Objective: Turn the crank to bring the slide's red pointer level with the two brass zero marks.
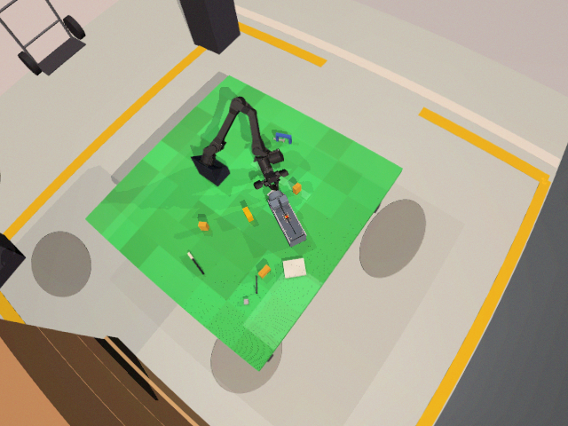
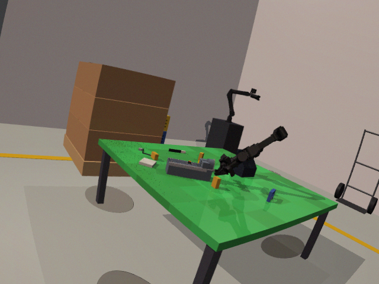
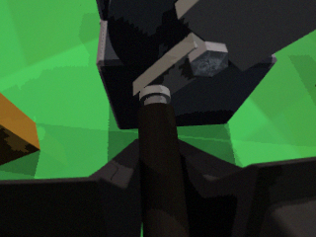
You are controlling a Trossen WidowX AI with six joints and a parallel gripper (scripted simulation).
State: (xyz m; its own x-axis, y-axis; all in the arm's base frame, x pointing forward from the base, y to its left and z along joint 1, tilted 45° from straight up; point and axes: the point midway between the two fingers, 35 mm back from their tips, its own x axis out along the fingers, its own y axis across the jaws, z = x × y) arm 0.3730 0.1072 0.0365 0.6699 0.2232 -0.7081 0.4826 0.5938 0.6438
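Green table (image 1: 339, 160) (image 2: 260, 226), dark crank handle (image 3: 159, 163), pale collar (image 3: 155, 93), grey machine (image 1: 298, 236) (image 2: 188, 172).

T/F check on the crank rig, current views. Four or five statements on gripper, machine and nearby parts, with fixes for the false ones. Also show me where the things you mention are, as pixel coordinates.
1. The gripper (image 1: 274, 186) (image 2: 218, 173) (image 3: 155, 145) is shut on the crank handle (image 3: 157, 148). True.
2. The blue part (image 1: 283, 137) (image 2: 271, 195) lies on top of the grey machine (image 1: 290, 229) (image 2: 188, 171) (image 3: 173, 106). False: it is on the green table top (image 1: 339, 165) (image 2: 238, 220) (image 3: 59, 89), apart from the machine.
3. The handle has been let go. False: it is between the fingers.
4. The off-white block (image 1: 294, 267) (image 2: 147, 162) is beyond the machine's end opposite the gripper. True.
5. The table top is red. False: green.
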